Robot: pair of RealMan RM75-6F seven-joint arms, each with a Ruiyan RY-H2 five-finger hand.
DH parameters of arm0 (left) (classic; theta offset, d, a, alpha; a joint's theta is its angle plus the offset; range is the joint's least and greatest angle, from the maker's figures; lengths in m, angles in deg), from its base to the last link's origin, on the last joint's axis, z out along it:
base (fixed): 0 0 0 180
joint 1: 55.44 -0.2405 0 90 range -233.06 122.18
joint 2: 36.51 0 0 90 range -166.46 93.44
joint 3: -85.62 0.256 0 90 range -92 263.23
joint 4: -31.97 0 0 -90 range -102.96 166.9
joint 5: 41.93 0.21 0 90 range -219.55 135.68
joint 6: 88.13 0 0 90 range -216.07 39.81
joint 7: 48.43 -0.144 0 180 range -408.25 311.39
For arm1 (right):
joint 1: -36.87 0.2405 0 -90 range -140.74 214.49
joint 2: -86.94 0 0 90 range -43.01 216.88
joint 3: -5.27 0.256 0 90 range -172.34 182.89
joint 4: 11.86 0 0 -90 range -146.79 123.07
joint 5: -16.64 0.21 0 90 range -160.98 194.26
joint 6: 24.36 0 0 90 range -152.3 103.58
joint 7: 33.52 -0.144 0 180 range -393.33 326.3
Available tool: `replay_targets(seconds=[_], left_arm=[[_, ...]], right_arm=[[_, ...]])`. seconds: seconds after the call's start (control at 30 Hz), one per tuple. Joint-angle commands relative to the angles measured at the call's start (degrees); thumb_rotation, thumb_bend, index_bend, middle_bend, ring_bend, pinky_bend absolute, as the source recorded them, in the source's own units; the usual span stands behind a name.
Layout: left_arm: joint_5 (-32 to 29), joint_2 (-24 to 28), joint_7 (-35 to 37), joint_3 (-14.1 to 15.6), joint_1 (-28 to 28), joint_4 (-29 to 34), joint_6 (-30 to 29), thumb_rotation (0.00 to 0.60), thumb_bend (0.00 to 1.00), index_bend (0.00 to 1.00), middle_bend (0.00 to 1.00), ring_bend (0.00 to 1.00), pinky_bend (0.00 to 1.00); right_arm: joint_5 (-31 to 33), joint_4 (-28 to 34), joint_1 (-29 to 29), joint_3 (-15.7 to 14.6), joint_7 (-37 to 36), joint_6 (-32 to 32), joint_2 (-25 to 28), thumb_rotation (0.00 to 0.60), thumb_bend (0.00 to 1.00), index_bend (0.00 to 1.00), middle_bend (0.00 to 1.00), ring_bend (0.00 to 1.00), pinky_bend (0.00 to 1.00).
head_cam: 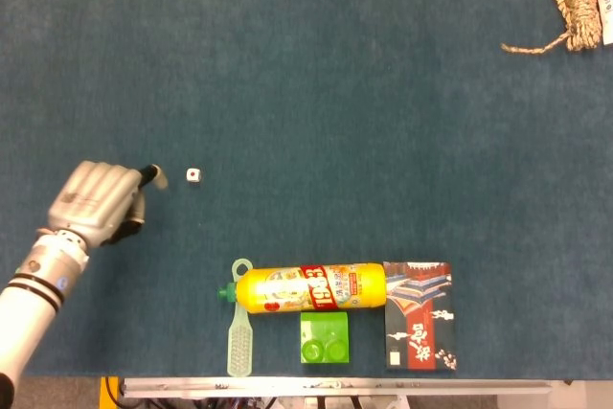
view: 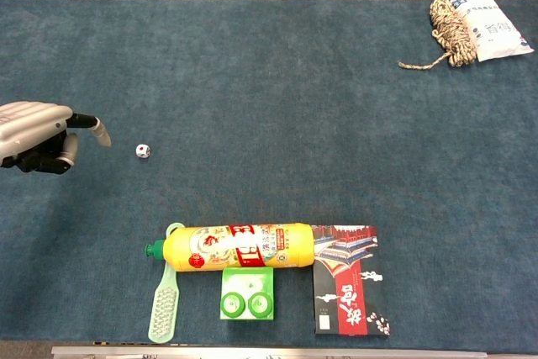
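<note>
The left hand hovers just left of the small white die, holding nothing, one finger stretched toward it (the rest curled in). Below the die lies a yellow bottle, capped, beside a green box with two round inserts.

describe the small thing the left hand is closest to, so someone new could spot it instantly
On the blue carpeted table, look at the left half, above the lying yellow bottle. Just right of the left hand, apart from its outstretched fingertip, sits a die. It is the only tiny white cube with dark and red pips, alone on bare carpet.
</note>
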Motion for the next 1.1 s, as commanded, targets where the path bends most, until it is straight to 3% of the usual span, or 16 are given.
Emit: replay_targets(seconds=[0.03, 1.1], left_arm=[[-0.1, -1.3, 1.3, 0.2, 0.6, -0.9, 0.3, 0.600, 0.89, 0.30, 1.00, 0.97, 1.00], [-3.5, -8.4, 4.7, 1.9, 5.2, -7.3, 2.1, 0.600, 0.89, 0.28, 1.00, 0.97, 1.00]], right_arm=[[0.2, 0.0, -0.3, 0.2, -0.3, -0.3, 0.1, 0.600, 0.39, 0.39, 0.43, 0.36, 0.53], [0.7, 0.5, -1.3, 0.8, -1.4, -0.7, 1.0, 0.600, 0.39, 0.39, 0.43, 0.36, 0.53]])
